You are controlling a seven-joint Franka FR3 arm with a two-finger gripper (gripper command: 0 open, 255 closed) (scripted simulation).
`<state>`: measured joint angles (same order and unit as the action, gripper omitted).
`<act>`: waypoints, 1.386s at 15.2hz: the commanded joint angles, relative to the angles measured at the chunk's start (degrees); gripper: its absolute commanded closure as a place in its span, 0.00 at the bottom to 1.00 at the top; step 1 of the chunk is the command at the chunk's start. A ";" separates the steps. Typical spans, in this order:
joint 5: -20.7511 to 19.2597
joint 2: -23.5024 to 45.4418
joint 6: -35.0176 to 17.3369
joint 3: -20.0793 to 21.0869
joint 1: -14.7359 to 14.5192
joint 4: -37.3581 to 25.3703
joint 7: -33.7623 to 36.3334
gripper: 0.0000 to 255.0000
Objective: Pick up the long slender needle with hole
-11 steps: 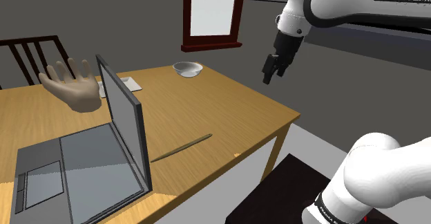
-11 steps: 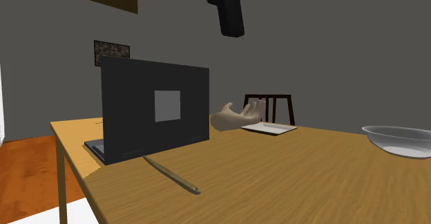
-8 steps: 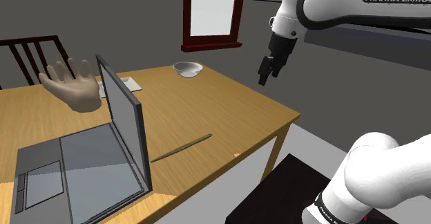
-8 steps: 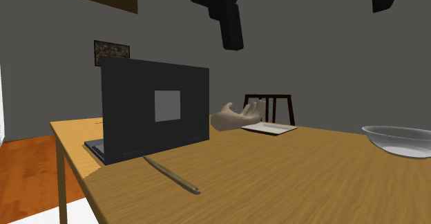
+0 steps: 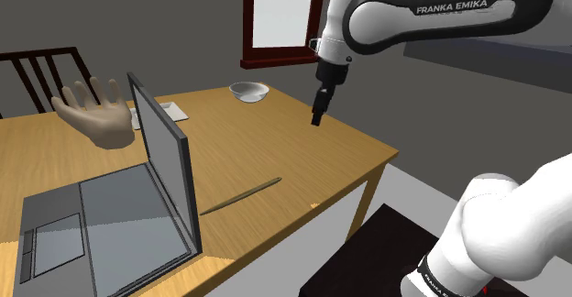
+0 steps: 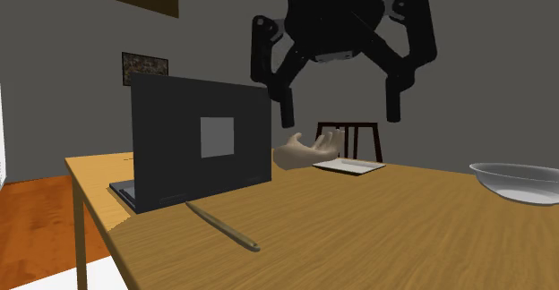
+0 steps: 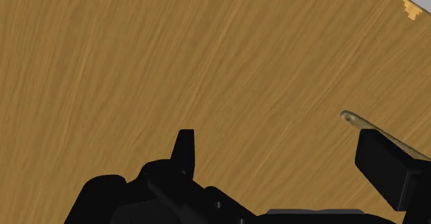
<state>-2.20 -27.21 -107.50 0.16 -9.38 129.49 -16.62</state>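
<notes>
Overhead, black end effector spread wide and empty, thin olive needle flat on grained wooden table.

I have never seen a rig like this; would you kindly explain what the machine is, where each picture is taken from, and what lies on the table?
It is a white robot arm ending in a black two-finger pincer. One camera stands beside its base, another looks low across the table, and a third rides on the hand, looking down. On the wooden table lie an open grey laptop, a long slender brownish needle, a small white bowl and a beige model hand. The pincer is open, above the table, holding nothing.
</notes>
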 commanded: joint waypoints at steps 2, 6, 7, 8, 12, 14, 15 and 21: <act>1.10 4.85 -2.16 -0.07 -2.68 -1.74 -6.43 0.00; 2.68 11.07 -4.37 0.56 -6.00 -4.29 -14.43 0.00; 3.07 12.52 -4.82 0.80 -6.79 -4.91 -16.40 0.00; 3.45 13.92 -5.24 1.10 -7.54 -5.50 -18.36 0.00; 4.85 19.06 -6.63 2.56 -10.43 -7.66 -26.04 0.00; 5.45 21.34 -7.19 3.46 -11.80 -8.55 -29.77 0.00; 5.72 22.40 -7.44 3.95 -12.46 -8.94 -31.61 0.00; 6.75 27.00 -9.27 6.58 -15.44 -9.71 -40.11 0.00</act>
<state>4.47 -1.03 -115.97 6.43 -24.51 119.62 -55.93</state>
